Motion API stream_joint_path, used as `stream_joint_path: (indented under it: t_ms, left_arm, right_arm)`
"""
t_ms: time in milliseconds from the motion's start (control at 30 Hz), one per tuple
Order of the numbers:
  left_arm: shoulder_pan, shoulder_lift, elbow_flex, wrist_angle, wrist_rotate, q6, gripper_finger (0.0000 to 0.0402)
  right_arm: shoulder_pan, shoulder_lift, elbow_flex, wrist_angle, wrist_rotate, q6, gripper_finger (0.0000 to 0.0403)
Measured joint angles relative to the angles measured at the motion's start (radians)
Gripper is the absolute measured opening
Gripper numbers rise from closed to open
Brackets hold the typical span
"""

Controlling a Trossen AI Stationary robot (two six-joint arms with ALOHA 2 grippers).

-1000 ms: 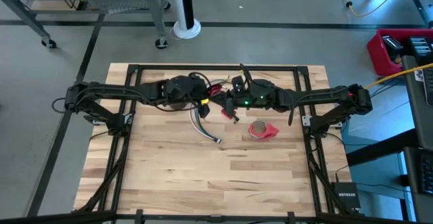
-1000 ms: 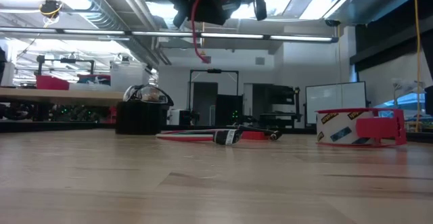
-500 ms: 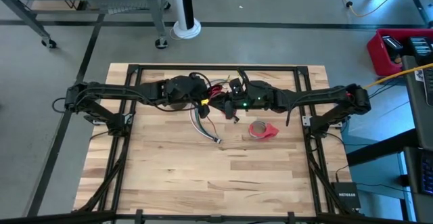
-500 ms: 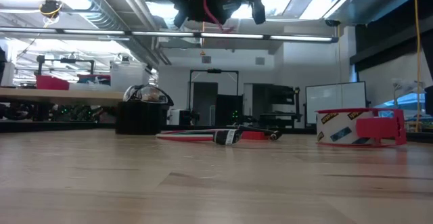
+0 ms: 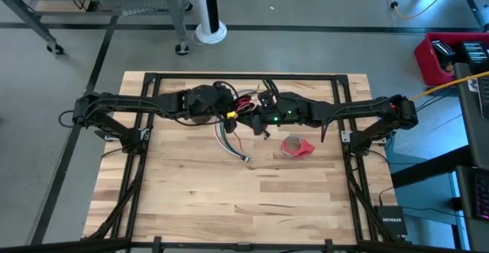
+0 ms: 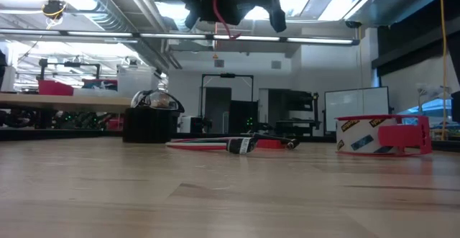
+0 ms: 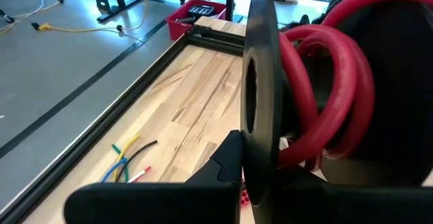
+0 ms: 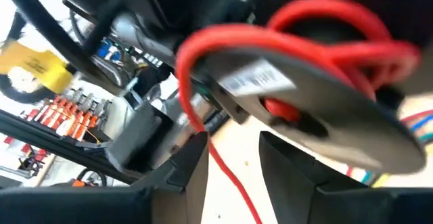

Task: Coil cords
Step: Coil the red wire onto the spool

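**Red loops could slip as the grip changes hands**

Both arms meet high above the table's upper middle. The left gripper [image 5: 229,115] is clamped shut on the cords [image 5: 243,100]; the right gripper [image 5: 258,118], just beside it, stands open. If the smooth, springy red loops [image 7: 318,82] slide off the black disc [image 7: 260,102], the coil unwinds. The bundle's thin tail [image 5: 233,142] hangs above pale wood near the glossy red tape roll [image 5: 295,147].

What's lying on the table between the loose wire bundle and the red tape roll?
Nothing: in the high view, bare wood separates the wire bundle from the red tape roll.
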Motion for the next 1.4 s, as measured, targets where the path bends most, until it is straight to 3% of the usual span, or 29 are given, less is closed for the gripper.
stream_joint_path:
  t_ms: [333,700,1033,1233,1400]
  left_arm:
    - [0.008,0.000,0.001,0.034,0.000,0.029,0.0000]
    - [0.046,-0.004,0.001,0.035,-0.001,0.027,0.0000]
    - [0.045,-0.004,0.001,0.042,0.000,0.023,0.0000]
    - [0.046,-0.004,0.001,0.039,-0.001,0.027,0.0000]
    - [0.047,-0.004,0.001,0.040,0.000,0.045,0.0000]
  right_arm:
    - [0.001,0.000,0.000,-0.091,-0.002,0.003,0.0134]
    - [0.001,0.000,0.000,-0.135,-0.127,0.000,0.0134]
    - [0.034,0.128,0.000,-0.082,-0.080,-0.025,0.0134]
    - [0.042,0.131,0.000,-0.070,0.008,-0.032,0.0134]
    - [0.046,0.130,0.000,-0.086,0.010,-0.048,0.0134]
